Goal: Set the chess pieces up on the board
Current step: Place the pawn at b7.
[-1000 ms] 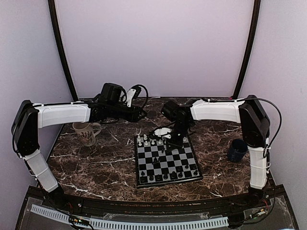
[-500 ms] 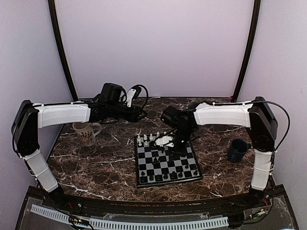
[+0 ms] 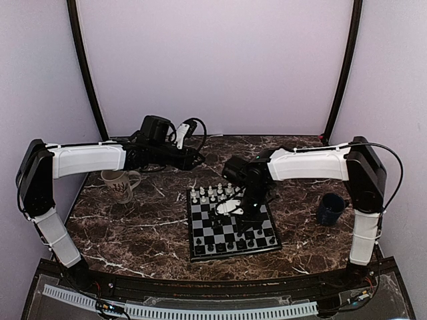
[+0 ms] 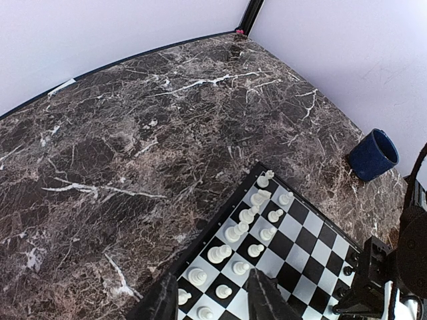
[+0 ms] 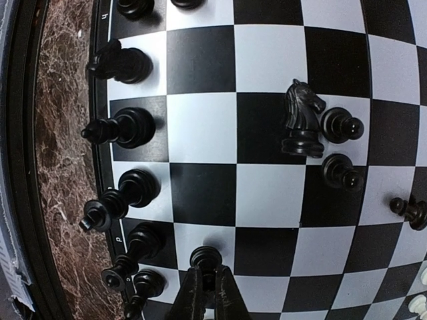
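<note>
The board [image 3: 200,233] lies mid-table, with white chess pieces [image 3: 210,195] along its far edge and black ones [image 3: 230,245] along its near edge. My right gripper [image 3: 245,212] is over the board. In the right wrist view it [image 5: 207,272] is shut on a black pawn [image 5: 207,257] over a light square, beside several black pieces [image 5: 123,128] on the board's edge row. A black knight [image 5: 303,117] and black pawns [image 5: 341,125] stand mid-board. My left gripper [image 4: 213,280] is open and empty, hovering above the white pieces [image 4: 233,232]; in the top view it [image 3: 195,157] is behind the board.
A beige mug [image 3: 120,184] stands left of the board. A dark blue cup [image 3: 330,208] stands to the right, and it also shows in the left wrist view [image 4: 373,155]. White walls and black corner posts enclose the marble table [image 3: 133,233].
My right gripper has moved from the board's far edge toward its middle. The left arm has not moved.
</note>
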